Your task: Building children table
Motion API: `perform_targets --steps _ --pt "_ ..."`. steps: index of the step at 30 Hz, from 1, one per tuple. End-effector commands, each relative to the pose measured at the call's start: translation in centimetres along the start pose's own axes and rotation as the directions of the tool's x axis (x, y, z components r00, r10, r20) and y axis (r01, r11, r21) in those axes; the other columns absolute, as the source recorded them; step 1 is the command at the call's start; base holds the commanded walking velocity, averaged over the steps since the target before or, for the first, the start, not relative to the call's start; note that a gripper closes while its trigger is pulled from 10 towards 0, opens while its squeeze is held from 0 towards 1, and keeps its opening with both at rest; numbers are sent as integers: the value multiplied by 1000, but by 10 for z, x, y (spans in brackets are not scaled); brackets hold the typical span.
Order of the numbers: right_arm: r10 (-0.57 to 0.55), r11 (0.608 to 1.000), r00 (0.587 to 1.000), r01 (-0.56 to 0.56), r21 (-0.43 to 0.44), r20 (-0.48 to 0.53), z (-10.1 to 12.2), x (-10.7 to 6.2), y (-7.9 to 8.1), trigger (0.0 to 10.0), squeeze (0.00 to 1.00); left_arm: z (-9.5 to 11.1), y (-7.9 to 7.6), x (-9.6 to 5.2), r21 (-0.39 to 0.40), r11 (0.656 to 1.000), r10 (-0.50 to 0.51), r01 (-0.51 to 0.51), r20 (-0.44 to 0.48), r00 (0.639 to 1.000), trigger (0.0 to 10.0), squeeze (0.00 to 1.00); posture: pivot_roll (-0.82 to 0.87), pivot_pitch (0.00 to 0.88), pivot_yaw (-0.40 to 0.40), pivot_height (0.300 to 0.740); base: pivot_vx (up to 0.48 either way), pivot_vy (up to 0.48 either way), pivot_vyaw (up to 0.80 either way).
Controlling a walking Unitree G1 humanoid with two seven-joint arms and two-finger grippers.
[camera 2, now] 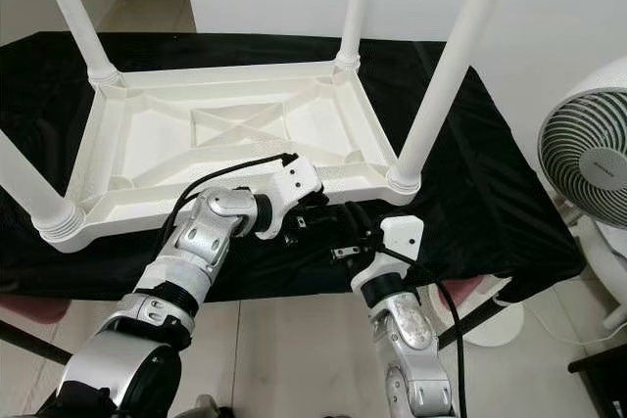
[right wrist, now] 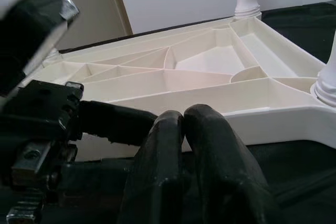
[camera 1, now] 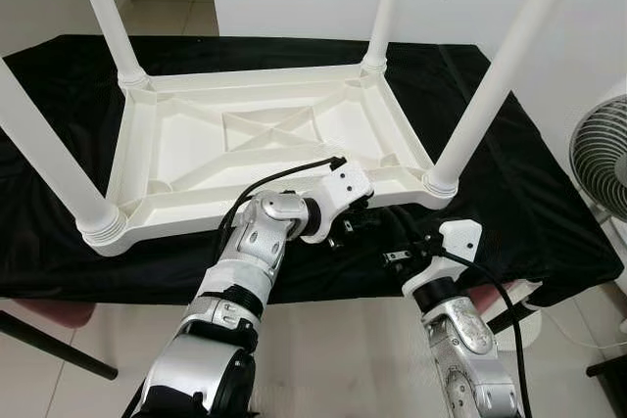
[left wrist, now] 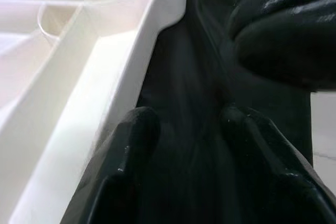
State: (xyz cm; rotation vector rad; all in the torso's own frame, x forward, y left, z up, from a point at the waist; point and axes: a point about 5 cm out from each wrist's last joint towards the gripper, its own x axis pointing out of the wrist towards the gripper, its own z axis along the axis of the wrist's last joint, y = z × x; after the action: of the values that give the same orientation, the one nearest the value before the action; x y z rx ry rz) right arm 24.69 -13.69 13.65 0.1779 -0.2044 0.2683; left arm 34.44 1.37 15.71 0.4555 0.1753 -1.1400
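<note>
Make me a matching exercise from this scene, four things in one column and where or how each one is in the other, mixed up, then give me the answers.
1. white table
2. black cloth
3. fan
4. right pincer

A. fingers pressed together
B. standing off to the robot's right
C. lying upside down, legs up
D. spread under the table

Pairs: 1-C, 2-D, 3-B, 4-A

No legible text, label, brand, number or sign in any view. The round hub badge of the fan [camera 2: 594,165], right of the upturned white table [camera 2: 235,144], carries small marks, too small and blurred to read.
</note>
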Motion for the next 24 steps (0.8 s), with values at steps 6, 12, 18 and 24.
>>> perform_targets --steps 6,12,18,24 --pt "-22 1000 1000 22 0 -9 1 -4 2 10000 0 -11 34 -7 -23 793 606 -609 -69 792 10000 0 -40 69 45 740 0 0 0" --pt "-31 1000 999 31 -2 -17 1 -6 2 10000 0 -1 40 -9 -54 797 601 -601 -24 799 10000 0 -44 72 48 740 0 0 0" --pt "-35 999 999 35 -11 -33 -1 -11 1 10000 0 14 46 -16 -79 801 599 -594 75 797 10000 0 -34 74 47 740 0 0 0" --pt "-48 998 997 46 -30 -65 -5 -21 -5 10000 0 10 50 -18 -75 790 613 -609 60 788 10000 0 -33 78 44 740 0 0 0"
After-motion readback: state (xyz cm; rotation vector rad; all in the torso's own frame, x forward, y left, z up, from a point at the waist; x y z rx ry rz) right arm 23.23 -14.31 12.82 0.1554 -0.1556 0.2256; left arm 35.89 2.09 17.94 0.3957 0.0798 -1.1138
